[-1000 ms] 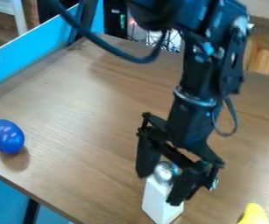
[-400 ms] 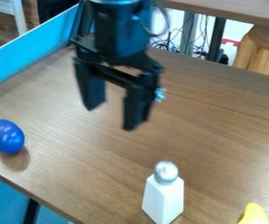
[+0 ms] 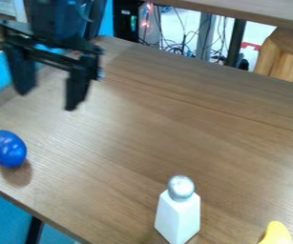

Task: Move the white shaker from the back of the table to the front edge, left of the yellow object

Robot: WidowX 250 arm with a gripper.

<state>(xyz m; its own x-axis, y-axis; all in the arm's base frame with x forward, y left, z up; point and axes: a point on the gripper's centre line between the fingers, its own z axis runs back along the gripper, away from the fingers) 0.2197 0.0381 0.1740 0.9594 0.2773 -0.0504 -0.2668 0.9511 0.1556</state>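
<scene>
Black gripper [image 3: 47,101], one, two fingers spread wide apart, located above the upper-left part of the one brown wooden table [image 3: 142,128]. Three objects counted on the tabletop. One blue egg-shaped object [image 3: 8,149], at the left, near the front edge. One white shaker [image 3: 178,218] with one round silver top [image 3: 181,187], upright, right of centre at the front. One yellow object [image 3: 277,234], partly visible, lower right.
</scene>
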